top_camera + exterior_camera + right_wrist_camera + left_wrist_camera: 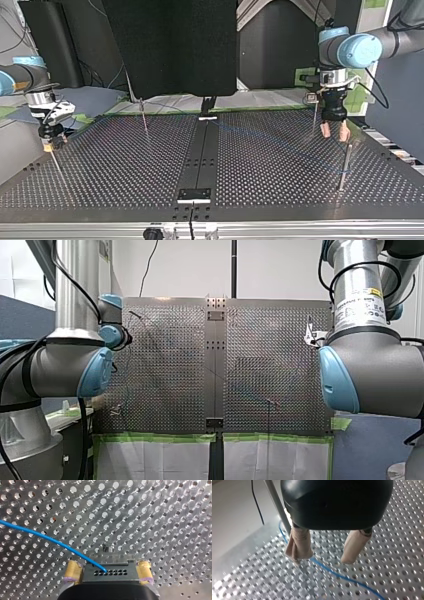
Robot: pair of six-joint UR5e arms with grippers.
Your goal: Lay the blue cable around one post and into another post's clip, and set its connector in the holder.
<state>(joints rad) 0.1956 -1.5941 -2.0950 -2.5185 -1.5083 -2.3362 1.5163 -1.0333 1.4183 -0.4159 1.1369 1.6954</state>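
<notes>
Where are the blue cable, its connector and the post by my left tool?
blue cable (pixel 67 547): right wrist view, mid-run.
connector (pixel 120 567): right wrist view, holed face.
post (pixel 277 505): left wrist view, mid-shaft.

blue cable (pixel 62 544) passes beside post (pixel 277 506), end plugged into black connector (pixel 110 573)

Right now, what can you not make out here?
Front view: my left gripper and my right gripper, largely behind the arms.
Top view: the blue cable, too faint to trace.
Left wrist view: the post, its top cut off by the edge.
Right wrist view: what lies under the connector, covered by it.
</notes>
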